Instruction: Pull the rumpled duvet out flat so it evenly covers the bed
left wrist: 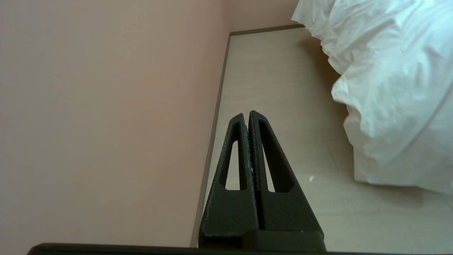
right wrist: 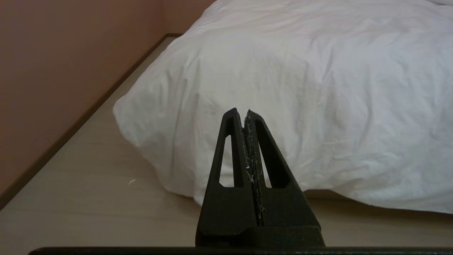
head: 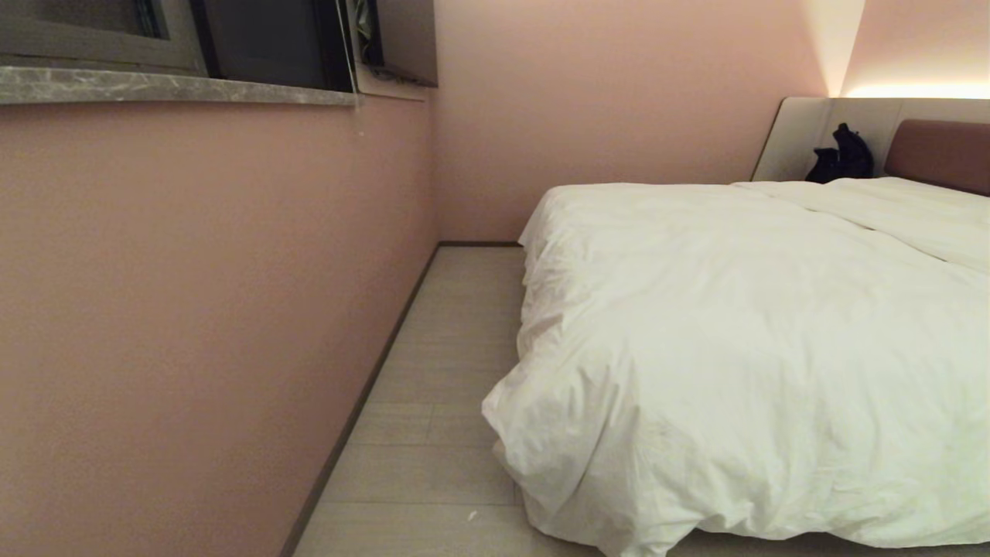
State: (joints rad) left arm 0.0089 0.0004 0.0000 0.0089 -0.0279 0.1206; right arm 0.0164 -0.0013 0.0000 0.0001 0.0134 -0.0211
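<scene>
Nearest the right wrist camera: right gripper point(right wrist: 245, 112), fingers pressed together, holding nothing, aimed at the foot corner of the duvet point(right wrist: 304, 88) but apart from it. In the left wrist view: left gripper point(left wrist: 246, 116), likewise closed tight and empty, aimed along the bare floor point(left wrist: 276, 81) beside the wall point(left wrist: 106, 117), duvet point(left wrist: 393, 88) off to one side. Neither gripper visible from the head.

Only from the head: whole run of the bed point(head: 942, 151) to its brown headboard at far right, pale surround behind it, a small dark object point(head: 841, 157) against that surround, and a stone window ledge point(head: 170, 87) high on the left wall. In all three views: a small white speck on the floor point(right wrist: 131, 181) near the duvet's corner.

Duvet point(head: 742, 348) spread over the bed, long axis from near foot toward the headboard, running up and rightward in the head view. Near corner bulging out and hanging low toward the floor; left edge draped down the side. Softly wrinkled, a long fold line near the head end.

Pale wood-look floor point(head: 441, 402) in a narrow strip between bed and pink wall point(head: 193, 309), dark skirting along the join. Warm light strip glowing above the headboard.
</scene>
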